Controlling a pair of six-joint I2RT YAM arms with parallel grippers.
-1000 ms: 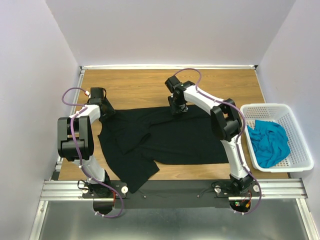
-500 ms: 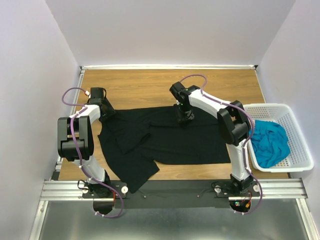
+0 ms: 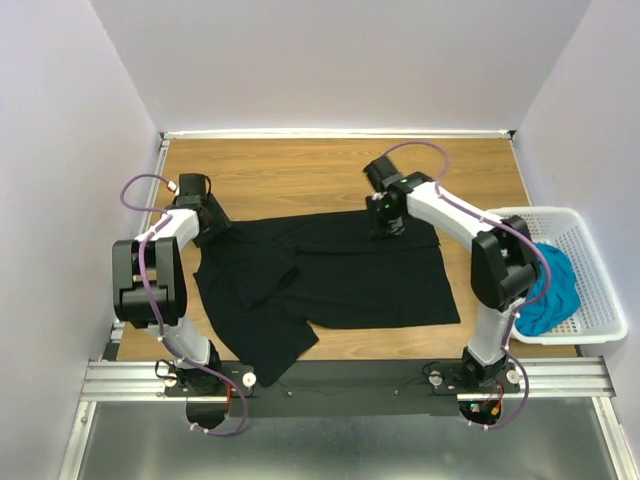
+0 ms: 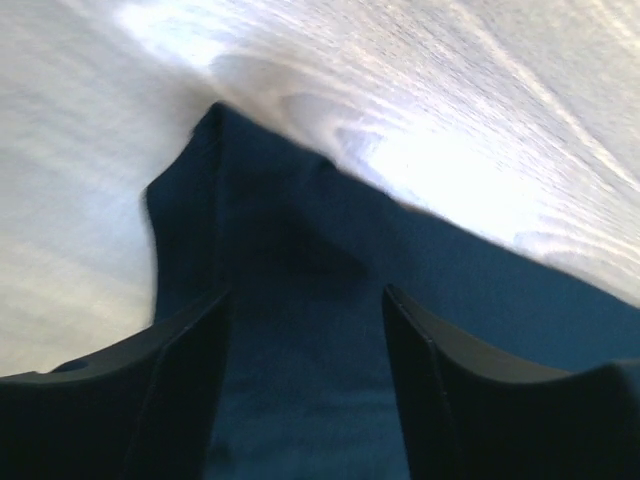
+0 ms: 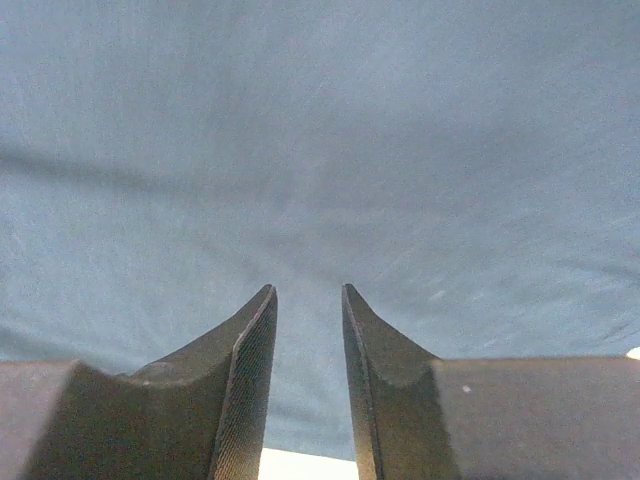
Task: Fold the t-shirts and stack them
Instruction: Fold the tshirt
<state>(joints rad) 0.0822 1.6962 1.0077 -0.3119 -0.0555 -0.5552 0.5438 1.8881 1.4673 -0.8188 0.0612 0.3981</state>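
While both arms reach out over it, the wooden worktop shows a smooth brown surface with grain running side to side.

Black t-shirt: soft matt cloth, lying across the middle of the worktop.
- The right part is spread flat, with a straight right edge.
- The left part is rumpled. One fold is turned over on itself, and a lobe trails toward the near edge beside the left arm's base.

Right arm: white and black links with a purple cable looped above.
- It rises from its base and bends at an elbow just in front of the basket.
- The forearm runs left and away to the far edge of the black t-shirt, right of centre.

Left arm: same build. It folds up along the left side of the worktop, then reaches to the shirt's far-left corner.

Basket: white plastic lattice, rectangular with rounded corners. It stands at the right edge of the worktop, near the black t-shirt but apart from it.

Teal t-shirt: bright and crumpled in a heap inside the basket, partly hidden by the right elbow.

Left hand: dark fingers spread wide and pointed down at the corner of the black cloth. Cloth shows between them, and pale glossy wood lies beyond.

Right hand: fingers parted by only a narrow gap, the inner pads finely ribbed. Smooth black cloth fills the view behind them. Nothing shows pinched in the gap.
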